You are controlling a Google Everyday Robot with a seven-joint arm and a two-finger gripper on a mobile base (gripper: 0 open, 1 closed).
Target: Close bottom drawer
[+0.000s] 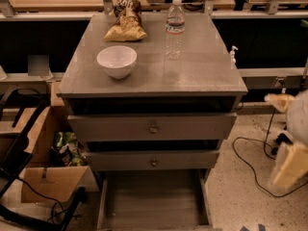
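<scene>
The bottom drawer (153, 201) of the grey cabinet is pulled far out toward me. Its grey-brown plank floor and thin side walls show; its front strip and knob are cut off by the lower edge of the view. Above it are two taller-fronted drawers, the middle one (153, 160) and the top one (153, 127), each with a brass knob and each standing slightly out. My gripper (288, 166) shows as a cream and white shape at the right edge, to the right of the cabinet at drawer height and apart from the drawers.
On the cabinet top (202, 71) stand a white bowl (117, 60), a water bottle (175, 28) and a chip bag (126, 20). An open cardboard box (48, 177) and black cables (250, 162) lie on the floor on either side. Desks run along the back.
</scene>
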